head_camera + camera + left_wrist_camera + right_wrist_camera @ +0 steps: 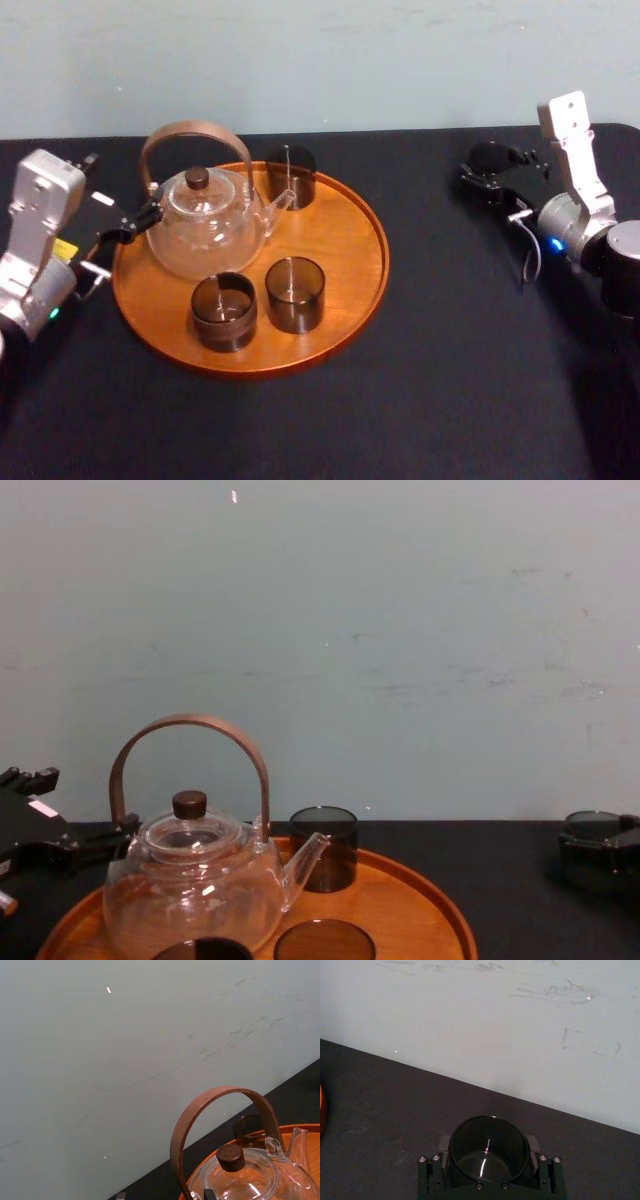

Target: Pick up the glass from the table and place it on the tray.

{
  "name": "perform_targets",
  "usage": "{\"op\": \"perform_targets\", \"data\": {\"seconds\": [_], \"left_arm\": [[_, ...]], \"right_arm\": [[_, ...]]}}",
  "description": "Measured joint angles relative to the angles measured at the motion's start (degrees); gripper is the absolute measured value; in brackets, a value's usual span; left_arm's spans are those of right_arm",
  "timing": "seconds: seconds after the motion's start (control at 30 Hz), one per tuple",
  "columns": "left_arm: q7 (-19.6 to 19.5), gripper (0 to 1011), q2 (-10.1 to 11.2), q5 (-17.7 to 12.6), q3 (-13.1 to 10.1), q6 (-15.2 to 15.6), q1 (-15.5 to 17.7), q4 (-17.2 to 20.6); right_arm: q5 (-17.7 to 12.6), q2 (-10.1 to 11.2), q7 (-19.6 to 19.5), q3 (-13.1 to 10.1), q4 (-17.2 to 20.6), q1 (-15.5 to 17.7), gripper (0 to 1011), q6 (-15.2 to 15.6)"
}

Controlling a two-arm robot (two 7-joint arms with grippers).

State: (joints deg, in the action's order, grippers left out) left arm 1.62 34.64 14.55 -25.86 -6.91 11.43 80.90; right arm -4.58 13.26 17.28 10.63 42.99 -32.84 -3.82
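- Jaws of the right gripper (489,1149) were found set to either side of the glass (488,1130). The pads appeared pressed against its dark wall, so the grip was judged closed on the glass and on nothing else.
- The glass was held upright, with its long axis vertical and its open mouth upward.
- Whether its base rested on the table (450,330) or had been raised clear could not be told.
- Gripper and glass were placed at the far right of the table, towards the back edge by the wall.
- The tray (350,240) was seen to the robot's left of the held glass, well apart from it, with bare black table between.
- The tray was already occupied by a teapot (205,225) on its left half and by three other glasses (295,294), one behind the teapot's spout and two near the front rim.
- Bare wood was left on the tray's right side, the side facing the right gripper.
- The coming move was therefore judged to be a lift and a carry leftward. The glass would have to be kept upright and the low rim cleared before it was set down.
- The left gripper (125,228) was parked just beside the tray's left edge, close to the teapot. The glass was far nearer to the right arm.
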Motion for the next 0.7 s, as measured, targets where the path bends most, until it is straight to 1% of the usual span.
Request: {"op": "perform_targets", "data": {"seconds": [0.53, 0.63, 0.7], "left_arm": [[0.0, 1010, 0.0, 0.0, 0.0, 0.0, 0.0, 0.0], [0.0, 1009, 0.0, 0.0, 0.0, 0.0, 0.0, 0.0], [0.0, 1010, 0.0, 0.0, 0.0, 0.0, 0.0, 0.0]], "right_arm": [[-0.1, 0.0, 0.1, -0.1, 0.2, 0.2, 919, 0.0], [-0.4, 0.1, 0.6, -0.2, 1.2, 0.7, 919, 0.4], [-0.6, 0.2, 0.9, -0.2, 2.6, 1.2, 918, 0.8]]}}
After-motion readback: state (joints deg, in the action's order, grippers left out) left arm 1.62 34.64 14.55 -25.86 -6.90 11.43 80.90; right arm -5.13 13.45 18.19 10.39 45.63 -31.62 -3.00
